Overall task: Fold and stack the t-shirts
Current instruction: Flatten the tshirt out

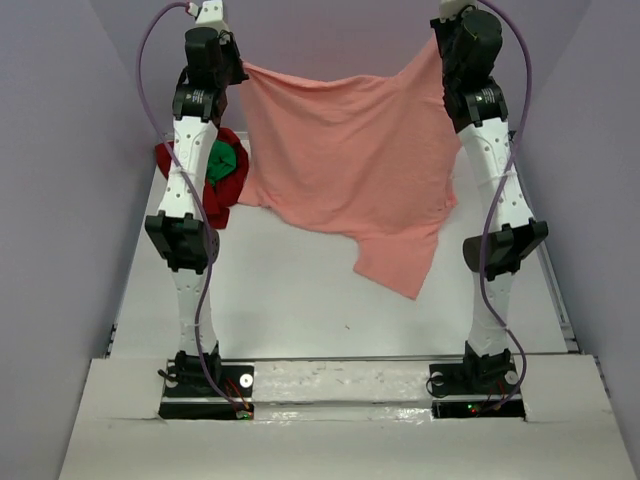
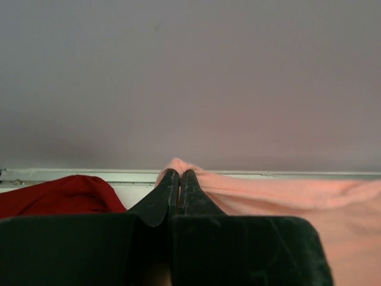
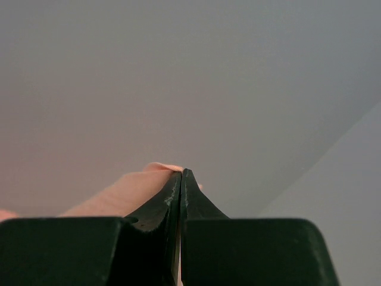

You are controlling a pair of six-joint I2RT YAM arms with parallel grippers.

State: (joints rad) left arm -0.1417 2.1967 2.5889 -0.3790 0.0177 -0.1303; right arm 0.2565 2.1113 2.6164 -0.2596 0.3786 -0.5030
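Spreading step: left jaws and right jaws each clamp a corner of the pink t-shirt [image 1: 340,160], hung spread above the bench [image 1: 300,310]; next it likely needs lowering flat onto the bench for folding.

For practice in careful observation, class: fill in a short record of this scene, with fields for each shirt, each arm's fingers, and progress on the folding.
salmon-pink t-shirt: held up by two top corners, spread between the arms, lower part hanging
left fingers: shut on one corner
right fingers: shut on the other corner
dark red t-shirt: crumpled at the far left of the table
green t-shirt: bunched against the dark red one
folded so far: none visible
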